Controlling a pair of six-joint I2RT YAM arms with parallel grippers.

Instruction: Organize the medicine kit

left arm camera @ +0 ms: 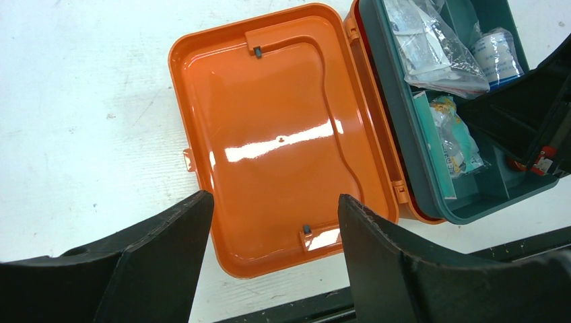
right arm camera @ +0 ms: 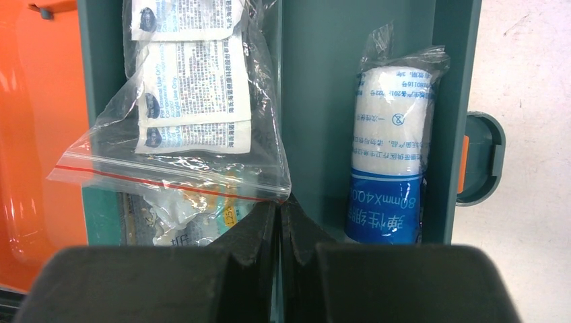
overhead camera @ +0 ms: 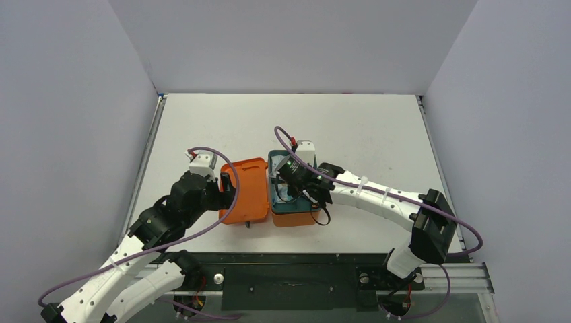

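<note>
Grey walls are enclosing a white tabletop [overhead camera: 350, 128], where the orange rectangular plastic medicine kit [overhead camera: 246, 192] is sitting close to the near edge, its hinged lid [left arm camera: 269, 134] lying open flat on the left. A teal divided plastic tray [right arm camera: 323, 101] is resting in the base, carrying a clear zip bag of white sachets [right arm camera: 188, 101] on its left and a wrapped white-and-blue bandage roll [right arm camera: 387, 134] on its right. The left hand [left arm camera: 276, 215] is hovering over the lid's near edge, spread wide and gripping nothing. The right hand [right arm camera: 279, 215] is hanging over the tray, fingers pressed together, tips touching the bag's corner; whether they are pinching it is unclear.
</note>
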